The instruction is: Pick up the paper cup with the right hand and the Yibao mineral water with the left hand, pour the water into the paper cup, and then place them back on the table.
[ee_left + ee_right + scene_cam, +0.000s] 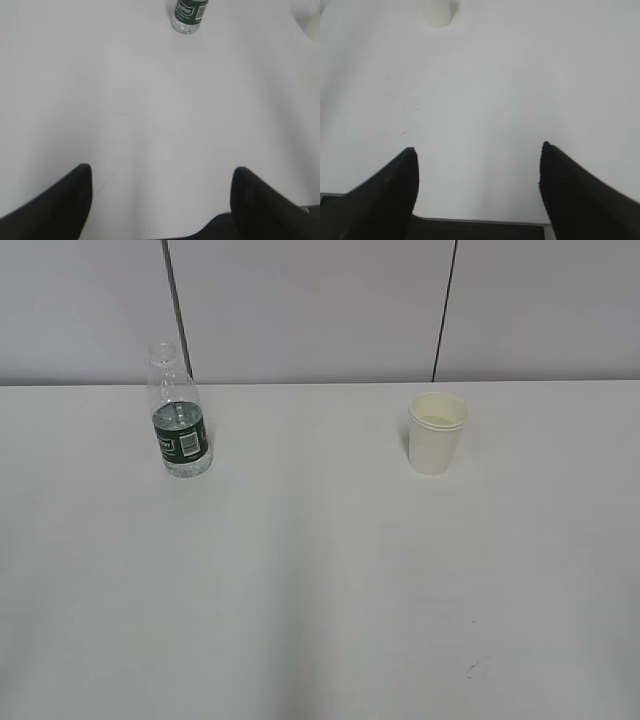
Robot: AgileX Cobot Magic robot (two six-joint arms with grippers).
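Observation:
The Yibao mineral water (178, 423), a small clear uncapped bottle with a dark green label, stands upright at the back left of the white table (320, 590). Its base shows at the top of the left wrist view (189, 14). The paper cup (437, 432) stands upright at the back right; its base shows at the top of the right wrist view (437, 13). My left gripper (162, 172) is open and empty, far in front of the bottle. My right gripper (478, 152) is open and empty near the table's front edge, far from the cup. Neither gripper shows in the exterior view.
A grey panelled wall (320, 310) rises behind the table. Faint scuff marks (478, 667) lie on the tabletop at the front right. The table's front edge (480, 220) shows just beneath my right gripper.

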